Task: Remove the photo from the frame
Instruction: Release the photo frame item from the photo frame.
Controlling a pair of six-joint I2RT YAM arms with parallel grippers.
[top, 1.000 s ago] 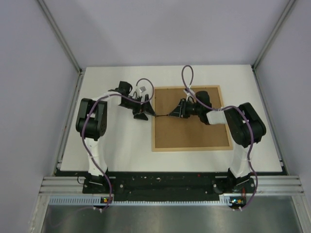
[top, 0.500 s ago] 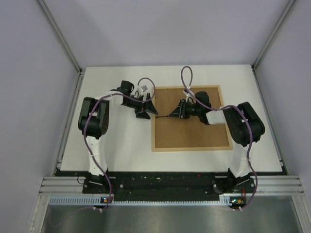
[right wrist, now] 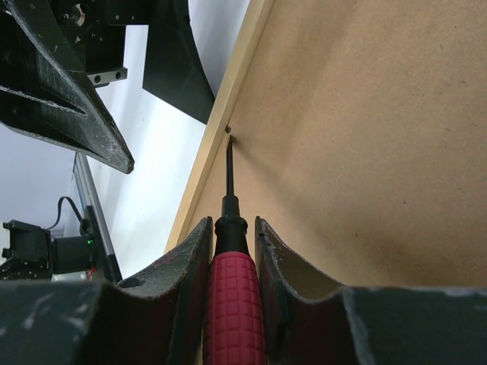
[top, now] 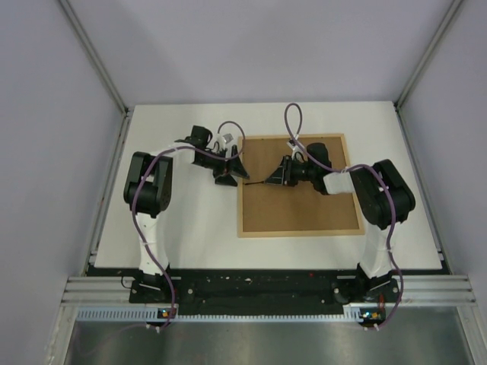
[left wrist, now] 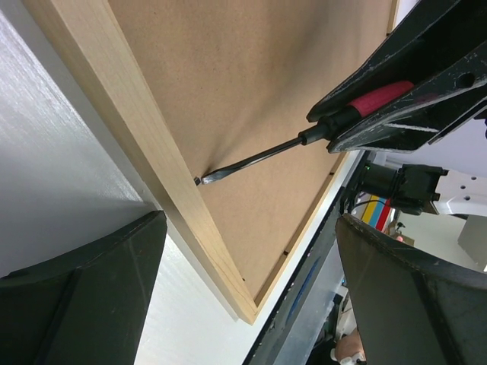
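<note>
The frame (top: 300,231) lies flat and face down on the white surface (top: 190,228), about midway between the near and far edges and somewhat toward the right edge; its pale wood rim surrounds a plain brown backing board (top: 293,207), which fills the opening.

Right pincer (top: 283,173): positioned over the far-left part of the board, fingers (right wrist: 190,258) closed on the red ribbed handle of a screwdriver (right wrist: 232,304); the black shaft points toward the frame's left rim, low and nearly level with the board.

Screwdriver tip: seen from the left wrist, the flat blade (left wrist: 199,180) rests at the seam where the board meets the inner side of the left rim; the right wrist view shows the same contact point, beside a small dark mark on the rim.

Left pincer (top: 230,169): jaws spread wide, holding nothing; it hovers over the frame's left rim, facing the screwdriver tip; its two dark fingers (left wrist: 84,296) stand either side of the rim in its own view, clear of the wood.
</note>
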